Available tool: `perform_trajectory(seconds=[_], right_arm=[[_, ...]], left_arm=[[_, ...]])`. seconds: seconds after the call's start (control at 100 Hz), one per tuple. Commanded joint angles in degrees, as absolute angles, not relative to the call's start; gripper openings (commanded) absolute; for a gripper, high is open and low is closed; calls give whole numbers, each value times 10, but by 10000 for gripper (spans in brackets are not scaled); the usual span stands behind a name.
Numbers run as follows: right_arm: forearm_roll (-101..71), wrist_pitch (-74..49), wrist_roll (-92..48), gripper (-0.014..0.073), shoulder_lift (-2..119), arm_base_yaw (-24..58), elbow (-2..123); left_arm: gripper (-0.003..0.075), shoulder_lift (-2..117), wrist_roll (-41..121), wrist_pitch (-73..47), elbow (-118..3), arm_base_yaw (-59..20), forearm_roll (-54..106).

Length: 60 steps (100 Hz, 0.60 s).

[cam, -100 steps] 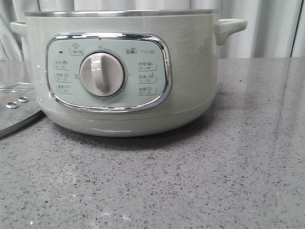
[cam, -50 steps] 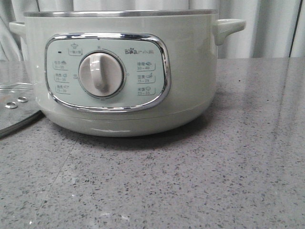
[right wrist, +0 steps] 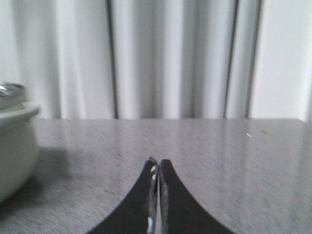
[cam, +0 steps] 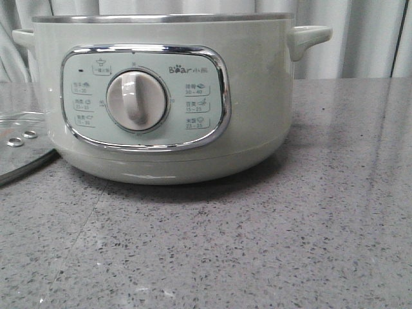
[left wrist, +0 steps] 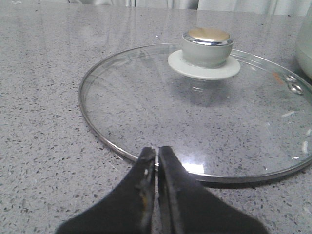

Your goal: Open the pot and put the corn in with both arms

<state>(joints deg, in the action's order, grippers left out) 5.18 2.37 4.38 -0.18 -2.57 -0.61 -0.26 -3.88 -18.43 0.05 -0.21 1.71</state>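
The pale green pot (cam: 257,96) stands on the grey stone table (cam: 290,244) with no lid on it, its steel rim bare; its inside is hidden from the front view. An edge of the pot (right wrist: 14,146) shows beside my right gripper (right wrist: 158,162), which is shut and empty above the table. The glass lid (left wrist: 146,102) lies flat on the table to the left of the pot, knob (left wrist: 207,46) up. My left gripper (left wrist: 156,150) is shut with its tips at the lid's near rim, holding nothing. The corn is out of view.
Part of the lid (cam: 19,154) with its small holes shows at the left edge of the front view. White curtains (right wrist: 170,58) hang behind the table's far edge. Neither arm appears in the front view.
The pot and lid sit a few pixels further left in the front view than a second ago. Nothing else differs.
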Motion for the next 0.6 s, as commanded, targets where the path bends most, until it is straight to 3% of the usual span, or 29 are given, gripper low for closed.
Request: perform_trajectory(seconds=[0.0, 0.24, 0.59], right_arm=[[60, -21, 43, -64, -20, -47, -17], [-50, -167, -88, -64, -18, -76, -17], [-47, -172, -88, -64, -18, -76, -17]], left_arm=[[-20, -20, -45, -158, 14, -3, 23], [-20, -20, -45, -158, 14, -3, 23], [-20, -20, -45, -158, 14, -3, 23]])
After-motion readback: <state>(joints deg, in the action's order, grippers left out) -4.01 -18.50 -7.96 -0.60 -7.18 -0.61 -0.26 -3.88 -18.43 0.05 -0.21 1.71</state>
